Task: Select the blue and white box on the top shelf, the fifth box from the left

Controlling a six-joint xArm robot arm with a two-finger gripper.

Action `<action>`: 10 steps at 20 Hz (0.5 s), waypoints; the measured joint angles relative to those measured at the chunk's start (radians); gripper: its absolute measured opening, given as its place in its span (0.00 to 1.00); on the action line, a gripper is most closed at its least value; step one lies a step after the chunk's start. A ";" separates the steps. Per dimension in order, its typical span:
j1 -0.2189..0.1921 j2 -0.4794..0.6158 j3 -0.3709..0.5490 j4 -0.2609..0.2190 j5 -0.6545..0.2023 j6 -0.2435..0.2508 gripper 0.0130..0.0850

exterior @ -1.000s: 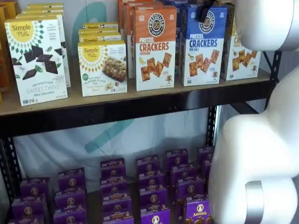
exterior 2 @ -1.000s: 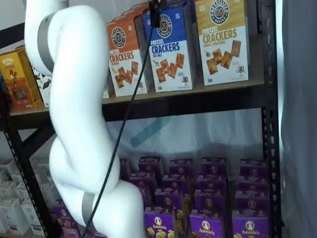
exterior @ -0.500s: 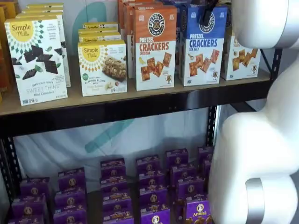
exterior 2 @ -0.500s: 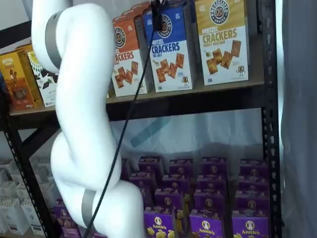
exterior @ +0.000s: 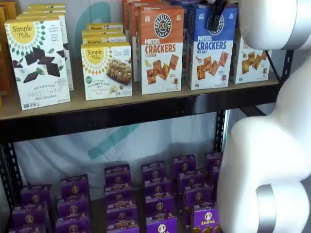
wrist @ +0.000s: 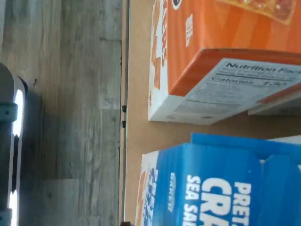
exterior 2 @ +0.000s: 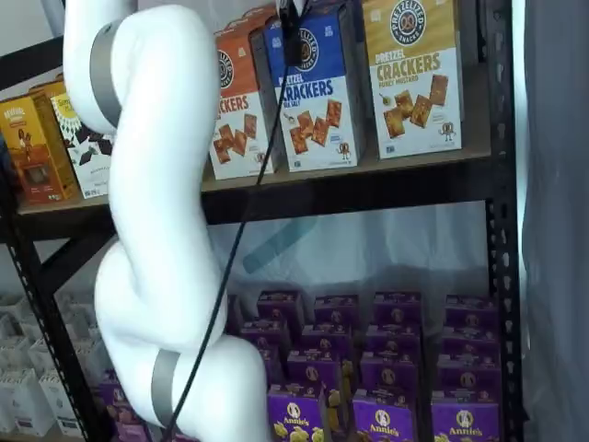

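Note:
The blue and white box stands upright on the top shelf between an orange-topped box and a yellow-topped one. It also shows in a shelf view, and the wrist view shows its blue top from above. My gripper is only a dark finger shape in front of the box's blue top and logo, seen in both shelf views, with a black cable hanging below it. Its jaws are closed. The box rests on the shelf, not lifted.
My white arm fills the space in front of the shelves. Simple Mills boxes stand further left on the top shelf. Several purple boxes crowd the lower shelf. A black upright stands beside the yellow-topped box.
The arm has shifted a little sideways in both shelf views. The fingers stay at the blue and white box's top. No box has moved.

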 joint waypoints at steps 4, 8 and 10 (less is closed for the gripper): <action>0.007 -0.005 0.013 -0.008 -0.009 0.003 1.00; 0.010 -0.008 0.017 -0.015 -0.012 0.003 1.00; 0.009 -0.008 0.016 -0.016 -0.011 0.003 1.00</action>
